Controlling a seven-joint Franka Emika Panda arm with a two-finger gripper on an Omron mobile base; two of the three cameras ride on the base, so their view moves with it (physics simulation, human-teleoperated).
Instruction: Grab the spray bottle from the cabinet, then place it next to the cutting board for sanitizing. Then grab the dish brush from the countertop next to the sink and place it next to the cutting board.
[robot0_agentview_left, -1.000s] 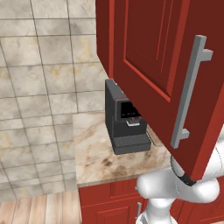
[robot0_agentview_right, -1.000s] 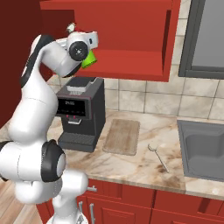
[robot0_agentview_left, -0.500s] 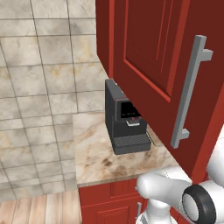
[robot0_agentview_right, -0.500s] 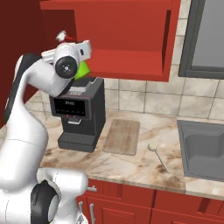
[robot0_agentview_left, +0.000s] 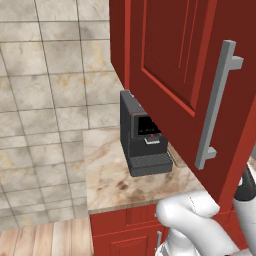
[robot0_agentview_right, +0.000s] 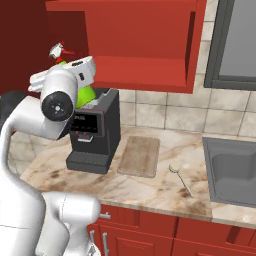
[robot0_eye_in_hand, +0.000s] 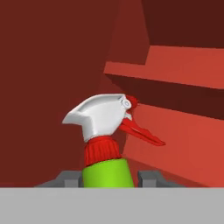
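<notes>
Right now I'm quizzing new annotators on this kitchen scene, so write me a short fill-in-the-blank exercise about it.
1. The gripper is shut on the green spray bottle, whose trigger is ____ in colour.
2. On the countertop, the cutting board lies between the sink and the black ____.
3. The dish brush lies between the cutting board and the ____.
4. The cabinet door stands ____.

Missing words: red; coffee machine; sink; open
</notes>
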